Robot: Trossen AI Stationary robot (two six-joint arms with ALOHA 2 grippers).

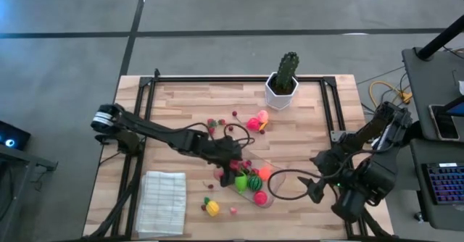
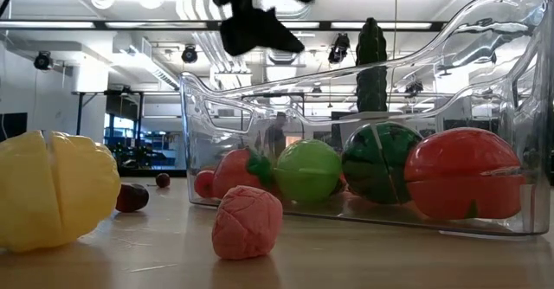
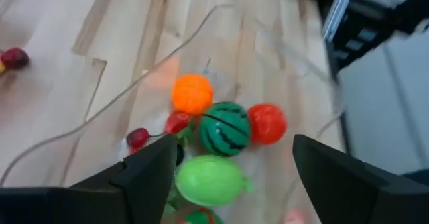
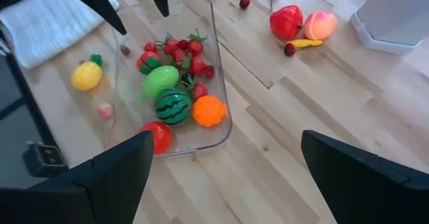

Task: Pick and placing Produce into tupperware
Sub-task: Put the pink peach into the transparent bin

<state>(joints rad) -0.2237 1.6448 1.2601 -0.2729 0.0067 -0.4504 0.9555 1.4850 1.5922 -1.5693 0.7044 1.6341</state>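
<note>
While left gripper (image 1: 233,162) hovers over clear tub (image 4: 218,63) mid-counter, fingers spread, empty; right gripper (image 1: 317,189) beside tub, fingers apart. Loose lemon (image 1: 212,208) near-left of tub: likely light, hard, slippery; pinch across middle.

Left end effector (image 3: 228,167) fingers spread above tupperware (image 3: 134,90): watermelon (image 3: 225,128), orange (image 3: 192,94), green fruit (image 3: 209,180), red ball (image 3: 267,123) inside.

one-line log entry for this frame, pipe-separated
left gripper open above tupperware | right gripper open, beside it | inside: melon, orange | outside: lemon
</note>
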